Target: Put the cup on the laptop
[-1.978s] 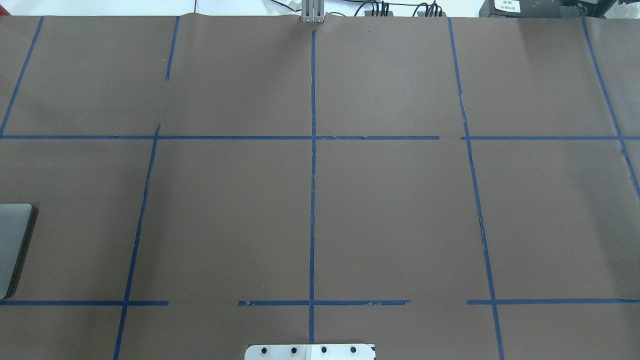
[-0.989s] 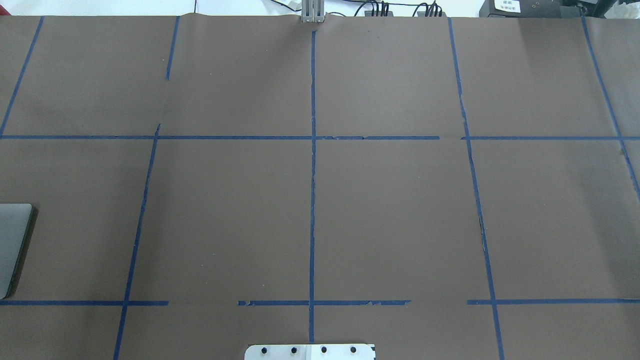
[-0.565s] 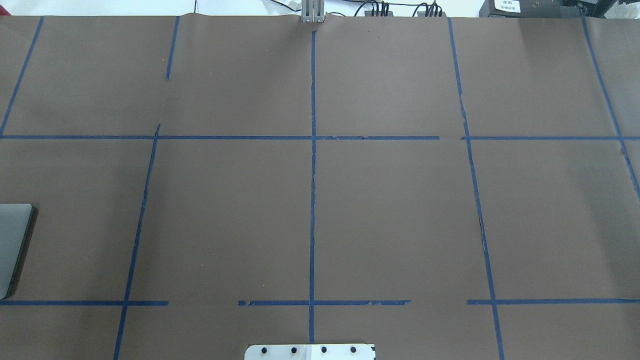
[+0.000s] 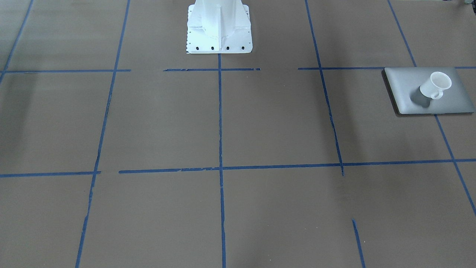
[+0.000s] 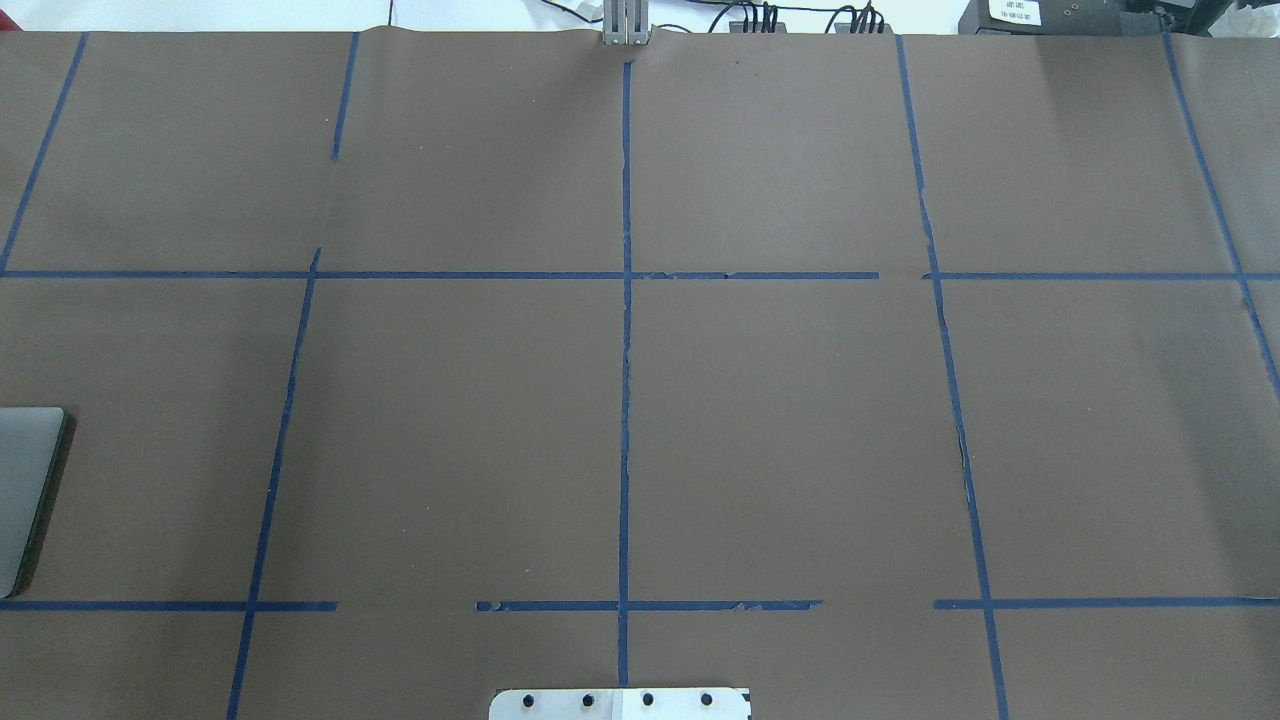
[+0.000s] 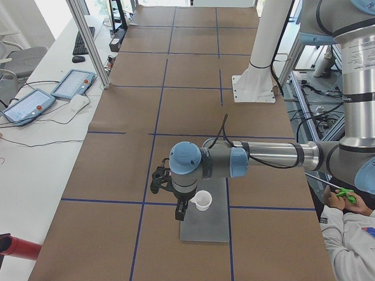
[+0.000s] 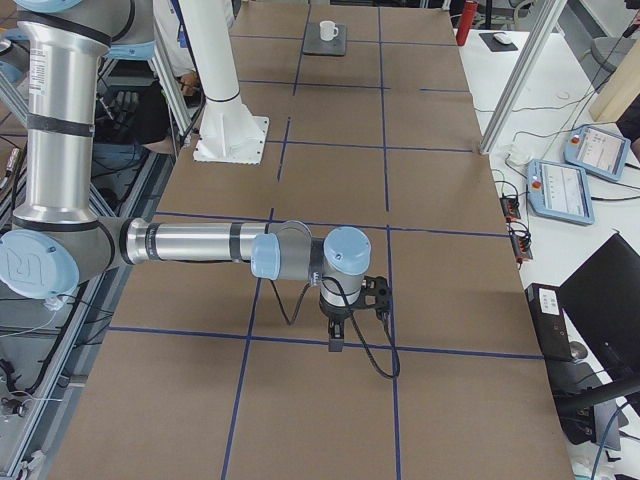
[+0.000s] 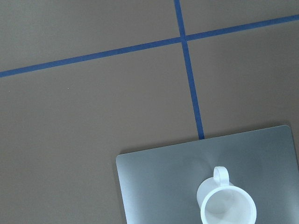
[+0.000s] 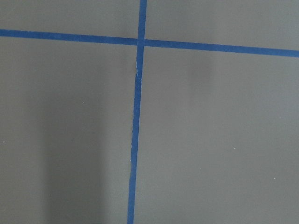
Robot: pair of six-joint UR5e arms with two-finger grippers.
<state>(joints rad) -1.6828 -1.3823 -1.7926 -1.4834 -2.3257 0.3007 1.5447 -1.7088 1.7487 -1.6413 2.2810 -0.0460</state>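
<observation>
A small white cup [image 4: 435, 86] stands upright on the closed lid of a silver-grey laptop [image 4: 403, 89], its wide rim up and its loop handle turned toward the operators' side of the table [image 4: 275, 123]. In the left wrist view the cup [image 8: 227, 205] sits a little in from the lid's edge, on a laptop [image 8: 159, 186] that lies flat on the brown paper cover. The laptop is at the table's end on the robot's left, and only a narrow strip of it [image 5: 25, 480] enters the overhead view.

Nothing touches the cup. The left gripper [image 6: 180, 214] hangs from its horizontal forearm above the laptop's edge, just beside the cup [image 6: 203, 200] as seen from the table's end. It shows in that side view alone, so whether its jaws are spread or pressed together cannot be told. The right gripper [image 7: 336, 344] hangs over the brown paper well apart from the cup [image 7: 327, 31], above a line of blue tape [image 7: 300, 340]. Its jaws cannot be judged either, and it holds nothing that can be seen.

Blue tape [image 4: 220, 119] divides the paper into rectangles, and the robot's white pedestal [image 4: 219, 26] stands at the table's edge. A white label [image 5: 1015, 12] on a dark box beyond the far edge carries print too small to read. Two teach pendants [image 6: 70, 85] lie on the white side bench.
</observation>
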